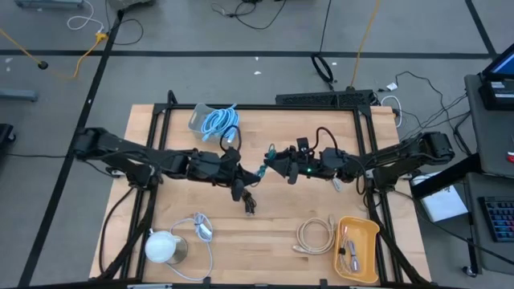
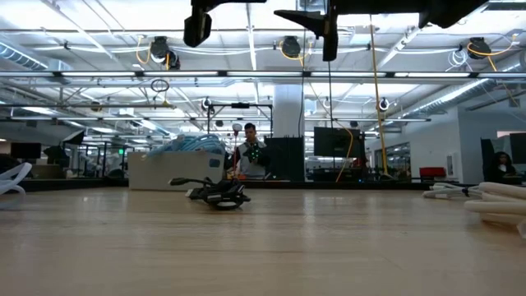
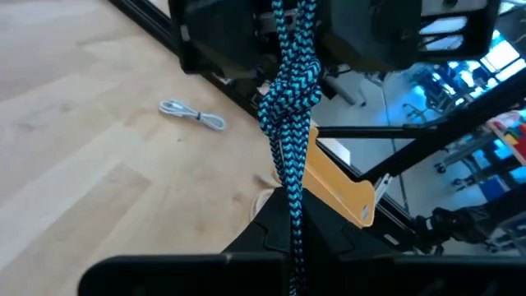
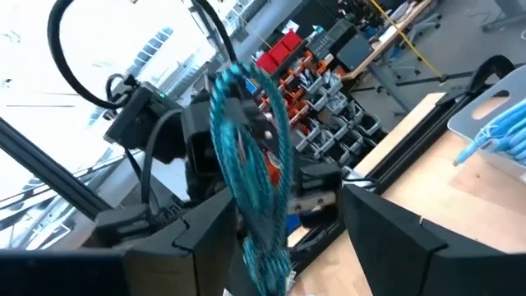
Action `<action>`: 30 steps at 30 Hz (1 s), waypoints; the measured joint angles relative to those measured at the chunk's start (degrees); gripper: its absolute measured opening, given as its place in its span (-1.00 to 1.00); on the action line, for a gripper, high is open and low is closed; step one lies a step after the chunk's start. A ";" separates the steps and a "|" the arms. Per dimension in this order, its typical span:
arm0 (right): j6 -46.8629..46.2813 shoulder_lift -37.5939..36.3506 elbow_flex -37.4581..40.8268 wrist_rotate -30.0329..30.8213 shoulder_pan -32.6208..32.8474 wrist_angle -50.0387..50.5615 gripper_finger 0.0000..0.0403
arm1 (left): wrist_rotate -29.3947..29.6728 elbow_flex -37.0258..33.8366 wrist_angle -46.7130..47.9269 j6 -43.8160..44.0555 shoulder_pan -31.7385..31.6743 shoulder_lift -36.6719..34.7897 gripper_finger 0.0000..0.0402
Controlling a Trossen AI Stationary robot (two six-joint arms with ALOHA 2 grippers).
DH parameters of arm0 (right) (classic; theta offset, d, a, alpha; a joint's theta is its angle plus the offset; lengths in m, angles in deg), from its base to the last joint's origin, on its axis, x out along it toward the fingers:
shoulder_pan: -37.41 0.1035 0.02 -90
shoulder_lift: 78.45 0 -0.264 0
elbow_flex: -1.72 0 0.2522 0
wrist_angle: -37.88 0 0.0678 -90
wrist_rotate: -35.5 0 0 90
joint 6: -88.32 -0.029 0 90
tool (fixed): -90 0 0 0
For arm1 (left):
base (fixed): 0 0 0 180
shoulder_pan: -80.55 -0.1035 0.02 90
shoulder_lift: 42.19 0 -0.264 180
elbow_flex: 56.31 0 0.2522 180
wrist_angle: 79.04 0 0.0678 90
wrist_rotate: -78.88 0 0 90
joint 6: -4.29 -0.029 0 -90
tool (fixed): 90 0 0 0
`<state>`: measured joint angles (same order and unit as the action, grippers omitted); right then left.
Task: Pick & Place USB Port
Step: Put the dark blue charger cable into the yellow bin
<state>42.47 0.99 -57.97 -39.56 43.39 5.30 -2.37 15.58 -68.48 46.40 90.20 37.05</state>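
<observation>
A blue-and-black braided cable [image 1: 263, 170] is lifted above the table's middle, between my two grippers. My left gripper [image 1: 243, 175] comes from the left and is shut on it. My right gripper [image 1: 279, 164] comes from the right and is open, its fingers standing on either side of the cable's looped bundle [image 4: 251, 205]. In the left wrist view the cable [image 3: 289, 140] runs from my left gripper [image 3: 292, 242] up through a knot [image 3: 292, 82]. A black cable [image 1: 249, 201] lies flat on the table below them. My left gripper pinches one strand of the braided cable [image 3: 293, 218] between its two fingers, a little way from the knot. The cable is clear of the table and stretches straight from the fingers toward my right gripper. My right gripper: the cable's bundle lies close to one finger [image 4: 209, 238], but I cannot tell whether it touches; a gap shows on the other side.
A grey tray with a light-blue cable [image 1: 217, 120] sits at the far left. Near the front edge are a white cable [image 1: 199, 229], a white round object [image 1: 163, 246], a beige coiled cable [image 1: 316, 234] and a yellow tray [image 1: 359, 250]. A person [image 2: 249, 156] stands beyond the table.
</observation>
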 joint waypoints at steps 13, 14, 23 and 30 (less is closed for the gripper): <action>-0.35 -0.01 0.00 -0.20 0.11 -0.57 -0.28 | -1.21 0.00 -0.80 -0.62 -1.38 0.39 -0.98; -0.35 -0.01 0.00 -0.20 0.11 -0.55 -0.33 | -1.19 0.00 -0.79 -0.72 -1.38 0.39 -0.98; -0.37 0.00 0.00 -0.25 0.11 -0.57 -0.77 | -0.81 0.00 -0.35 -1.12 -1.62 0.39 -0.98; -1.43 0.00 0.00 -0.24 0.11 -0.54 -0.86 | -0.81 0.00 -0.16 -1.41 -2.08 0.37 -0.98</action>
<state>41.05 0.99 -57.97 -39.80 43.50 4.76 -3.18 15.58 -68.64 44.99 88.12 37.42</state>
